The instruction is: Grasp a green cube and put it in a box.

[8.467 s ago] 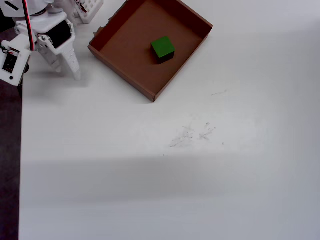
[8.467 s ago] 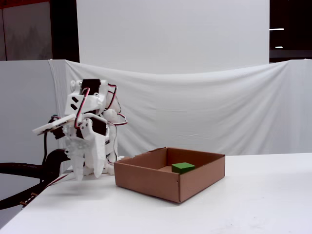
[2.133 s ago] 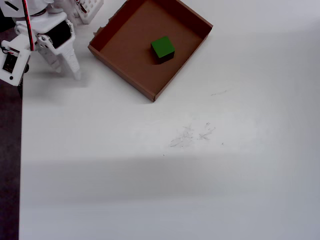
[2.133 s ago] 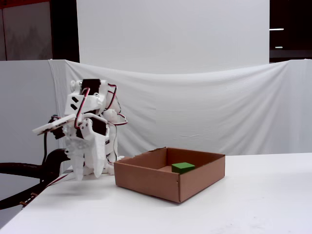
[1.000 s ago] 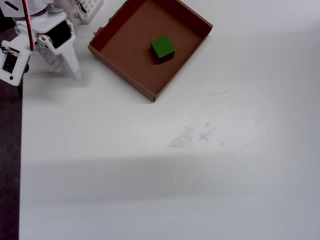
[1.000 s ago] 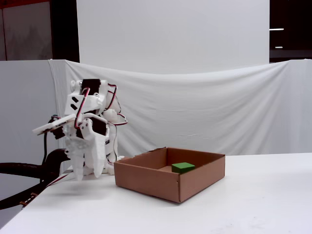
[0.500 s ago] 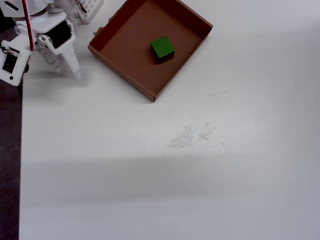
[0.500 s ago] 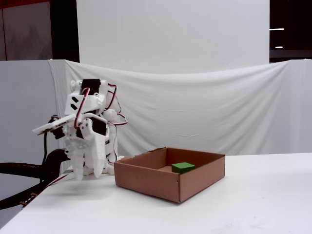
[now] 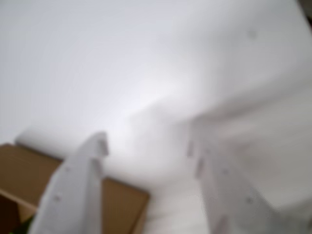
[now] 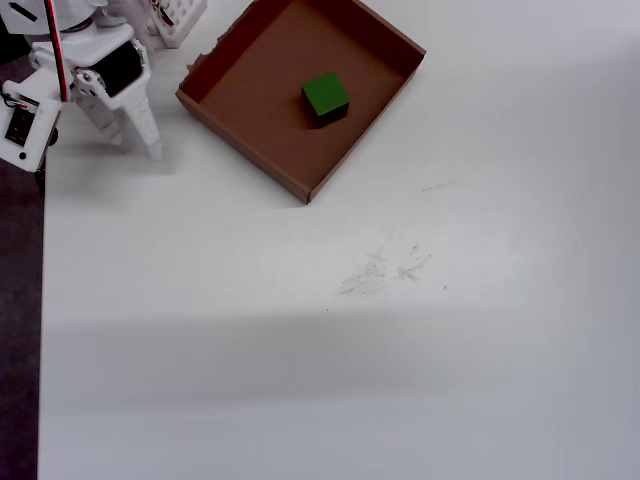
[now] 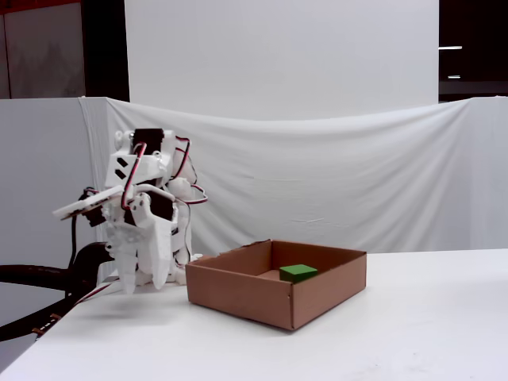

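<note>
The green cube (image 10: 325, 97) lies inside the brown cardboard box (image 10: 262, 95), toward its middle; in the fixed view the cube (image 11: 298, 272) shows just above the box wall (image 11: 238, 295). My white gripper (image 10: 132, 138) hangs to the left of the box, pointing down at the table, apart from the box. In the fixed view the gripper (image 11: 143, 279) is just above the tabletop. The blurred wrist view shows the gripper (image 9: 146, 146) with its two fingers spread apart and nothing between them, and a corner of the box (image 9: 122, 204) at the lower left. The cube is mostly hidden in the wrist view, with only a sliver showing at the lower left.
The white table's left edge (image 10: 40, 300) runs beside a dark strip. A white perforated part (image 10: 175, 15) stands behind the gripper near the box corner. Faint scuff marks (image 10: 385, 268) are on the table's middle. A white cloth backdrop (image 11: 357, 182) hangs behind.
</note>
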